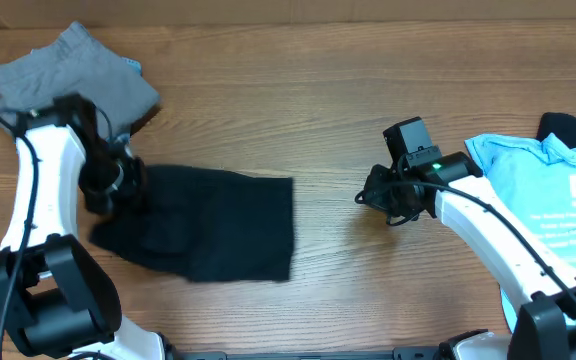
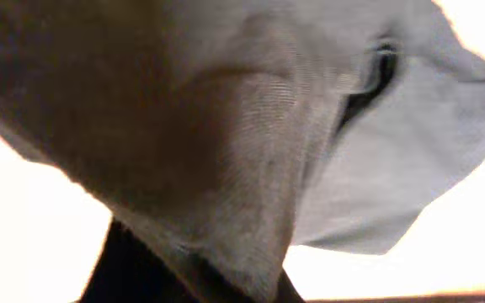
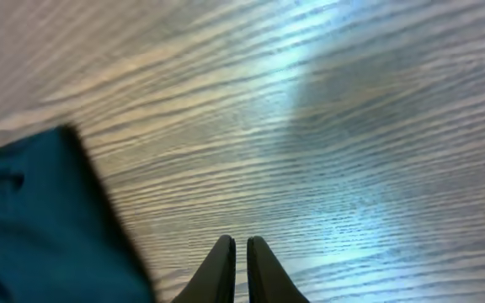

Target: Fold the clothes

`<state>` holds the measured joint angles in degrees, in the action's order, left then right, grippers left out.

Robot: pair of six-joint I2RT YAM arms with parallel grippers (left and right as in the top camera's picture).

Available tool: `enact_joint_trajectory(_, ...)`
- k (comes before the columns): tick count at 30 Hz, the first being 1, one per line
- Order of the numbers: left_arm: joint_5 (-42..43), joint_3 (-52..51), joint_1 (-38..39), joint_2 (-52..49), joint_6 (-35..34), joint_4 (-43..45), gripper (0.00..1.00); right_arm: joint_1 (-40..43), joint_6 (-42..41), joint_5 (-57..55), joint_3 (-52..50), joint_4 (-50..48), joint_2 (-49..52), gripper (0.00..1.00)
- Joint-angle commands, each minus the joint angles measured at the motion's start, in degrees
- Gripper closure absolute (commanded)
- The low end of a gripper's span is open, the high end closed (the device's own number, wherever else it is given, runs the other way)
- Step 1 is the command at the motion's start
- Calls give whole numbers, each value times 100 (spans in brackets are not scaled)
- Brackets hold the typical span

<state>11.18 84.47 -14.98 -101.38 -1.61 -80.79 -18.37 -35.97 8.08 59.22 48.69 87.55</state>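
1. Black fabric first: the black T-shirt (image 1: 208, 225) lies flat on the wooden table (image 1: 368, 90) except for its raised left end, left of centre, as a rough rectangle with its right edge straight and its lower left corner pulled out of shape.
2. The left gripper (image 1: 118, 183) is at the shirt's left end, raised above the table. Its fingers are hidden from above by the wrist, so I cannot tell whether they are apart or closed.
3. The left wrist camera does not help. It is filled with grey cloth (image 2: 251, 126) very close to the lens, with a sliver of dark fabric (image 2: 133, 269) below, and no fingers show.
4. The grey trousers (image 1: 78, 75) lie folded flat in the far left corner, just behind the left arm.
5. The right gripper (image 1: 373, 197) hangs over bare wood, to the right of the black shirt and apart from it. In its own view the two fingers (image 3: 223, 263) are pressed together with nothing between them.
6. The light-blue tee (image 1: 538, 190), with white print, lies at the right edge under the right arm, with another black garment (image 1: 573, 130) behind it.
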Motion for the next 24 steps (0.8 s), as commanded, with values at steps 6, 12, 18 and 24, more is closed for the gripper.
enact_joint_trajectory(6,-264,739,767,24,-125,-105,96,13,44,-55,17,-11,-195,90)
enact_joint_trajectory(12,-428,111,1703,22,-415,431,96,13,44,-55,17,-11,-195,90)
enact_joint_trajectory(18,-551,-597,2684,22,-881,839,96,13,44,-57,17,-11,-195,90)
enact_joint_trajectory(24,-588,-992,3637,22,-1167,1456,96,13,46,-164,17,-11,-195,90)
